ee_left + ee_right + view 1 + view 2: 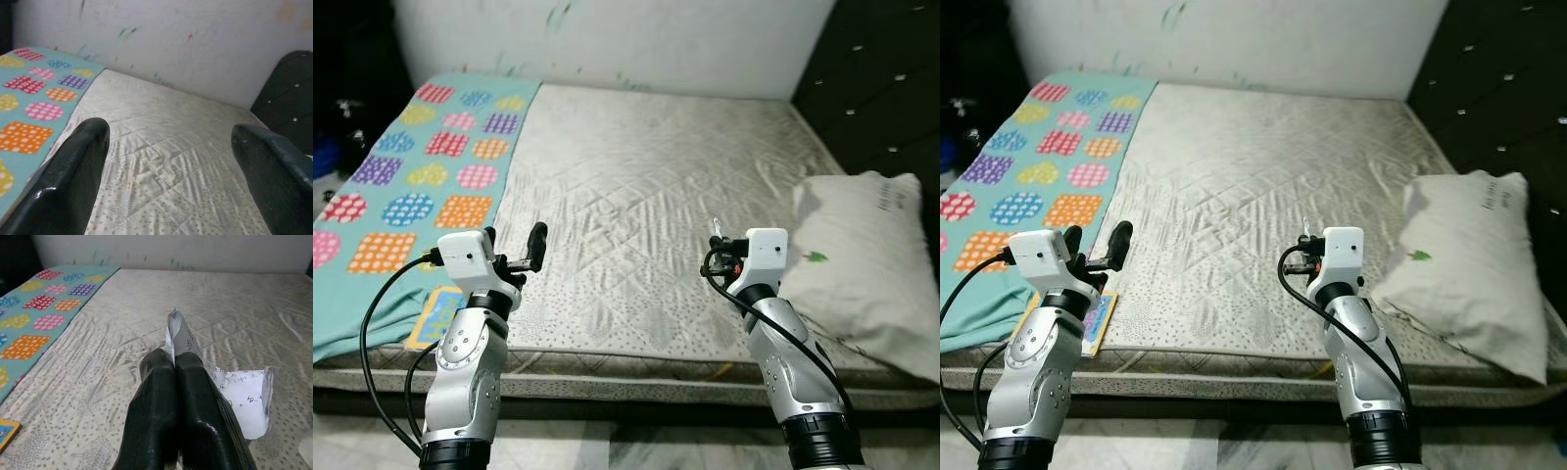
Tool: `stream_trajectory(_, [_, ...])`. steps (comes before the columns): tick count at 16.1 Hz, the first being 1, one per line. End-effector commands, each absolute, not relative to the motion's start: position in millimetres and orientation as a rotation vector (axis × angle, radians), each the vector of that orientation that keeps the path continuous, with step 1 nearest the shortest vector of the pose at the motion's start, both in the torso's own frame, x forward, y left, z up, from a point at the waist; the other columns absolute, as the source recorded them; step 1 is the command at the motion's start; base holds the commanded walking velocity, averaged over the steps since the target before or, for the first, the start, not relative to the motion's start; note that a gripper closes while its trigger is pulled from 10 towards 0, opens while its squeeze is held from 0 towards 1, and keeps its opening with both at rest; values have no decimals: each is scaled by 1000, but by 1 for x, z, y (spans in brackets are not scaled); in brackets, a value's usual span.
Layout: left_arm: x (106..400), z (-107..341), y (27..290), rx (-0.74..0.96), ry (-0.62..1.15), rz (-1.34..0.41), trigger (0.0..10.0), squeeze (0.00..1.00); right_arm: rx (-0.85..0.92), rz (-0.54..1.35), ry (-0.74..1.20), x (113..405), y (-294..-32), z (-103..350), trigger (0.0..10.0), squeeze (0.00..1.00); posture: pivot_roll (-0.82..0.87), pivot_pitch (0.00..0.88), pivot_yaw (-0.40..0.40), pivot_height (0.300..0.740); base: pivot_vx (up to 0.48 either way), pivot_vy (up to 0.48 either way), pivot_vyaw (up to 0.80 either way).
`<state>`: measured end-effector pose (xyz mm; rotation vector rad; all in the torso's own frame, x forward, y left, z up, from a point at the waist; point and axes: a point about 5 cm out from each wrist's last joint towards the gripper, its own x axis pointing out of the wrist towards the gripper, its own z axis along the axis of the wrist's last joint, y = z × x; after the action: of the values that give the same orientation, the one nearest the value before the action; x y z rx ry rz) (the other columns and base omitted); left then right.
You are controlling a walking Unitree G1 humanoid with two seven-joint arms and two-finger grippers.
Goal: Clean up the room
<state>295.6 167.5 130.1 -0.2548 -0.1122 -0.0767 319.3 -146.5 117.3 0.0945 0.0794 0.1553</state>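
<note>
Both arms up over the bare quilted mattress (636,186)!
Right gripper (174,363) pinching a crumpled printed white paper sheet (244,396); left gripper (171,147) spread wide, holding nothing.

Head pair: high, facing forward and down over the mattress (646,196) to the far wall (626,39); both eyes share the patterned blanket (1038,166) left and the pillow (1469,255) right. Left wrist: raised, facing the far wall. Right wrist: well above the mattress, sharing the blanket.
</note>
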Motion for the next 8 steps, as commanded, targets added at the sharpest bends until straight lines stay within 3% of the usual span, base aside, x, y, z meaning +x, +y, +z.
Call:
stream_trajectory(1, [296,132,165,-260,-123,-92,10000,0,92,148,73,321,-150,118,10000,0,-84,17,-63,740,270,0,0])
stream_trajectory(4, [296,132,166,-257,-120,-91,10000,0,91,145,79,319,-151,116,10000,0,-86,20,-62,740,90,0,0])
stream_trajectory(8, [296,133,165,-258,-122,-94,10000,0,88,140,77,320,-152,117,10000,0,-86,23,-62,740,251,0,0])
